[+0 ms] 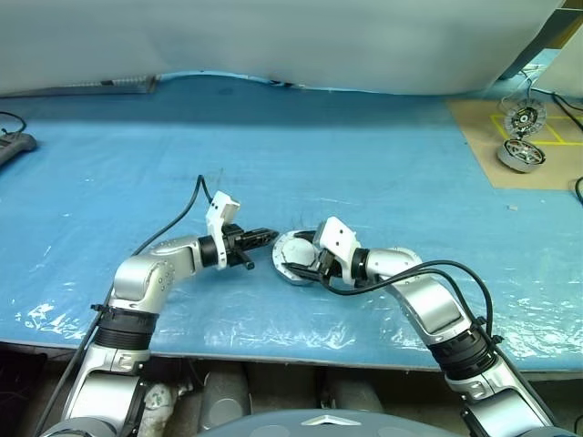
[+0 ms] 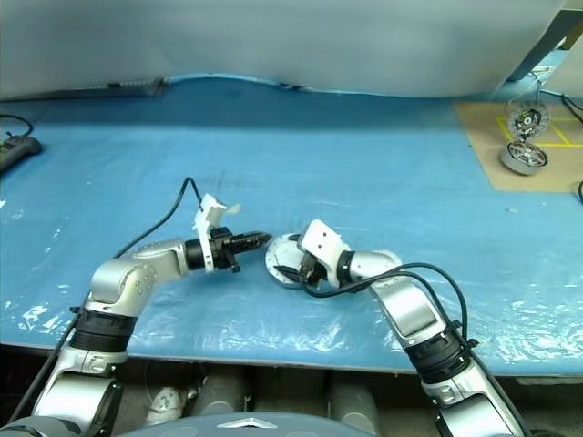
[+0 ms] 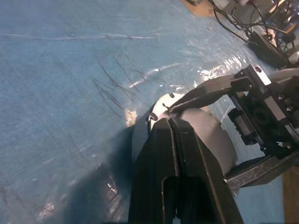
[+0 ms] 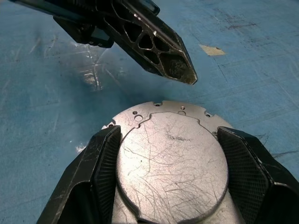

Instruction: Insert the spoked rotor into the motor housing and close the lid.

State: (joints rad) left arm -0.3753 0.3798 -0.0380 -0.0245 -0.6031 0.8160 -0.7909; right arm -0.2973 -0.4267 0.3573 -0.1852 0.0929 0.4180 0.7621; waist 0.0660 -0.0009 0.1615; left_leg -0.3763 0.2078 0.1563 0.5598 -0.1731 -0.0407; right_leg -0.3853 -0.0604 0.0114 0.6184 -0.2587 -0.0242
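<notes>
— Where did your right gripper (image 4: pixel 163 172) stand just then?

— You had it spread wide around the motor housing (image 1: pixel 293 259), one finger (image 4: pixel 96 163) against each side of the round body, with the lid (image 4: pixel 170 158) lying flat and smooth-side-up between them. It looked shut, or very nearly. I judged the rotor was already inside, though no view showed it.

— And your left gripper (image 1: pixel 271 237)?

— You held it pinched shut with nothing in it, its tip hovering by the left rim of the housing, pointing toward your right gripper.

— So how should you have finished the step?

— My judgement: you needed to keep the right grip steady so the housing could not slide on the counter (image 1: pixel 364 164), and bring the closed left tip down on the lid near its edge, pressing straight so it seated evenly. A slanted push might have tipped the housing out of your fingers.

— Anything in your way?

— Nothing close. Well off beyond your right gripper, a brown board (image 1: pixel 510 137) carried another motor assembly (image 1: pixel 521 155), and far past your left gripper a dark object (image 1: pixel 14 146) lay at the counter's edge.
</notes>
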